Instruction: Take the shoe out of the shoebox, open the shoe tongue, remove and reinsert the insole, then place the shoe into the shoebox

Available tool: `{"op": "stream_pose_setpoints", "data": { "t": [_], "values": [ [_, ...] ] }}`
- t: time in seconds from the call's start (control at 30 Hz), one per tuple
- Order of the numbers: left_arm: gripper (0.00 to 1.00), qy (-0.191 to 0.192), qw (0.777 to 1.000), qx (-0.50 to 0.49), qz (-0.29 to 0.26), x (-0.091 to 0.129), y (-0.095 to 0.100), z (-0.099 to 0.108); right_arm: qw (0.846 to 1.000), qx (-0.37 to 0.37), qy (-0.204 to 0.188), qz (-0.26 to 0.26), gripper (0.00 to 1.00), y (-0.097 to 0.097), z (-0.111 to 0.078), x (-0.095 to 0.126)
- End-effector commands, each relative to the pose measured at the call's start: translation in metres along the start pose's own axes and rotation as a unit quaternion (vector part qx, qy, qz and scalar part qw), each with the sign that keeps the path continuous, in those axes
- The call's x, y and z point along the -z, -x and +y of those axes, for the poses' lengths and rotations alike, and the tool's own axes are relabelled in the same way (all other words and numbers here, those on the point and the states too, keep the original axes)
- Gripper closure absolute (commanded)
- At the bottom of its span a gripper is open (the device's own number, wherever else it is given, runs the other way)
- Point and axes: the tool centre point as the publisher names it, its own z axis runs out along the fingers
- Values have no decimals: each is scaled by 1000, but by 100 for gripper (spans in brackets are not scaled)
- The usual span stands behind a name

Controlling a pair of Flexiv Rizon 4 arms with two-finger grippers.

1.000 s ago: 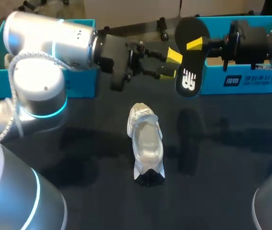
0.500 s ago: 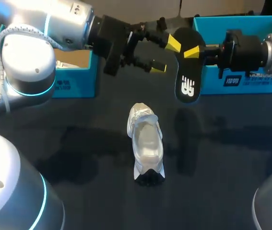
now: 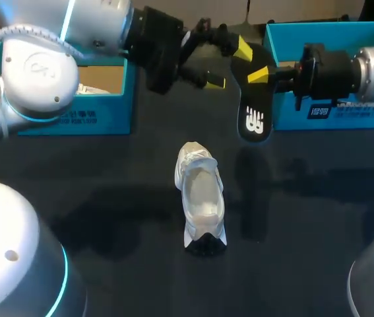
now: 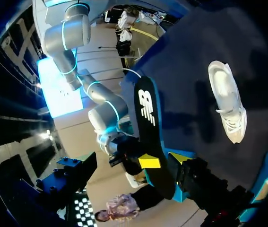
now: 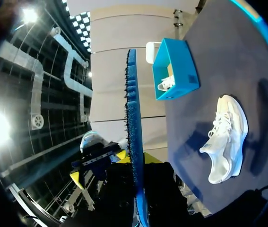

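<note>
dark table (image 3: 318,218) | shoe (image 3: 201,191) mid | R jaws grip insole (image 3: 253,113) | L jaws open

my left arm (image 3: 41,72) comes in from the left with its elbow bent high and the forearm running level toward the middle; my left gripper (image 3: 230,65) points sideways, its fingers spread wide and clamping nothing; my right arm (image 3: 371,63) reaches in level from the right, wrist facing the left one; my right gripper (image 3: 260,74) is closed on the insole (image 3: 252,119), just beside my upper left fingertip
</note>
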Motion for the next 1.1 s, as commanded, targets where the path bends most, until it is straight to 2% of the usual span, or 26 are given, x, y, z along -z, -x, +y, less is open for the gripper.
{"op": "stream_pose_setpoints", "data": {
  "t": [0.03, 0.33, 0.53, 0.63, 0.87, 1.1],
  "values": [
    [0, 12, 996, 26, 89, 5, 14, 4, 1000, 0, 3, 0, 100, 1, -2, -4],
    [0, 34, 975, 82, 203, 2, 9, 16, 1000, 0, 4, 2, 100, 5, -3, -10],
    [0, 13, 956, 80, 281, -6, -4, 18, 1000, -1, 6, 3, 100, 7, -6, -12],
    [0, -10, 949, 58, 309, -9, -10, 14, 1000, -2, 4, 3, 100, 8, -7, -13],
    [0, -12, 926, 43, 376, -12, -24, 7, 1000, -3, 3, 0, 100, 10, -8, -12],
    [0, -11, 925, 43, 378, -12, -25, 7, 1000, -1, -3, 2, 100, 11, -7, -13]
  ]
}}
